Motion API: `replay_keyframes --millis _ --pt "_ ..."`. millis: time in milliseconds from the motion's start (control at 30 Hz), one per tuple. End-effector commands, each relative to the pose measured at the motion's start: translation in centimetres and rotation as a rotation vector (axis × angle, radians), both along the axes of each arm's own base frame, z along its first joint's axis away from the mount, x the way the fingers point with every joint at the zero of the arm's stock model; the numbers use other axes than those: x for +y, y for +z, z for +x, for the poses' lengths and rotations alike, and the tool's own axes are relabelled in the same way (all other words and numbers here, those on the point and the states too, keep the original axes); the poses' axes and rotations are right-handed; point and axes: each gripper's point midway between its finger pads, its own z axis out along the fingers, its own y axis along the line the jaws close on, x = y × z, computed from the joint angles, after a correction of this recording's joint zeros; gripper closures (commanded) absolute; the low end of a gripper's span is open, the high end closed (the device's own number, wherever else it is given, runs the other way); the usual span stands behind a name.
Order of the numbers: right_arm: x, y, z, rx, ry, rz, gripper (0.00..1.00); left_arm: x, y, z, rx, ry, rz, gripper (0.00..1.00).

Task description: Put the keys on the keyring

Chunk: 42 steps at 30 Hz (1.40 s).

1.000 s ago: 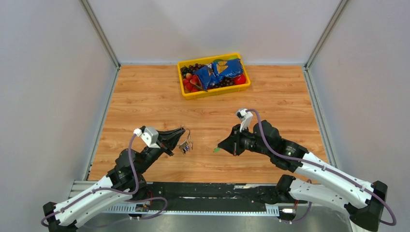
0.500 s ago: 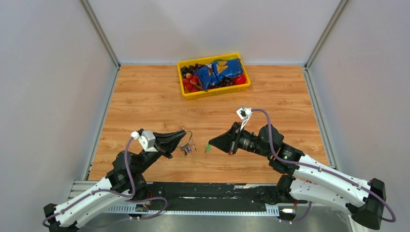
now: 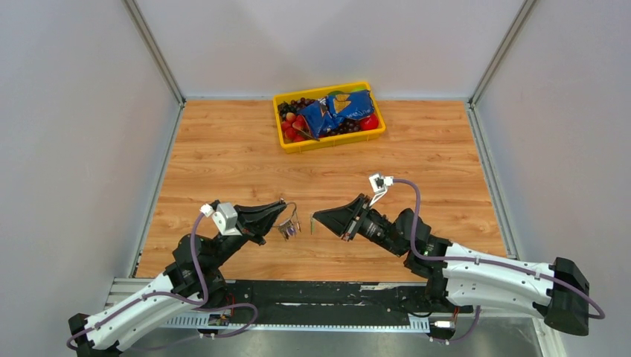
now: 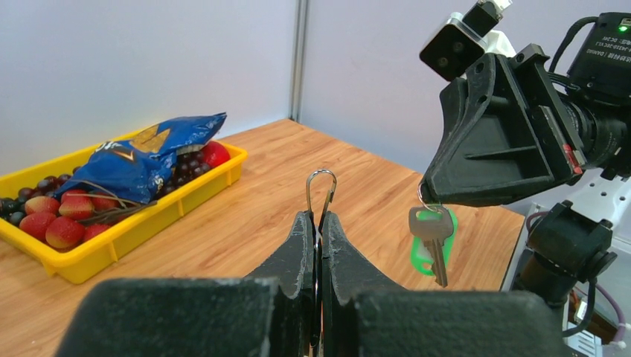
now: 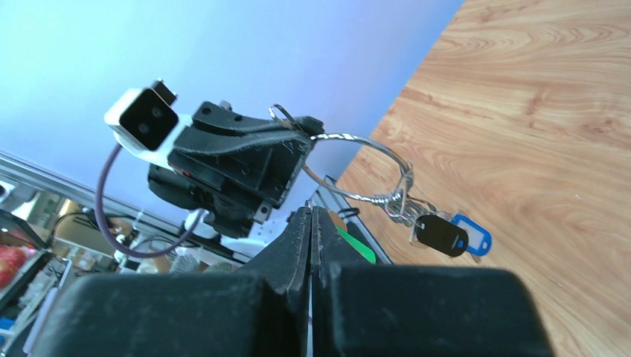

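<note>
On my feed the keyring [image 5: 370, 142] is silver wire with one blue tag [image 5: 476, 239] and one black tag [image 5: 440, 234], while the key [image 4: 433, 225] is silvery with a bright green tag [image 4: 425, 254]. The tray [image 4: 111, 245] is yellow, holding a blue bag [image 4: 149, 152], red strawberries [image 4: 63, 230] and dark grapes [image 4: 48, 184], on a warm brown wood-grain table [image 4: 245, 223].

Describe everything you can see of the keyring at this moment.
The keyring is a thin silver wire ring. One edge is pinched between the shut fingers of the left gripper, which holds it in the air above the wooden table. At its low side the wire twists together, and a black tag and a blue tag hang there.
</note>
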Motion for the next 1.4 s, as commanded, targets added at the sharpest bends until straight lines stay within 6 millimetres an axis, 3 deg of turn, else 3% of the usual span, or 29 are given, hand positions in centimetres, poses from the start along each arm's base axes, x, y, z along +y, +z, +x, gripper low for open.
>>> replay_keyframes --millis 0,800,1367 --pt "-0.1 3.8 0.5 0.029 -0.05 0.198 1.0 0.5 2.1 -0.5 -0.065 -0.007 -0.068 0.99" --pt "4.0 4.0 2.2 0.19 -0.053 0.315 1.0 2.1 1.5 0.8 -0.181 0.127 -0.089 0.99" --pt "6.4 4.6 2.7 0.205 -0.022 0.346 1.0 2.0 1.4 0.8 -0.188 0.127 -0.089 0.99"
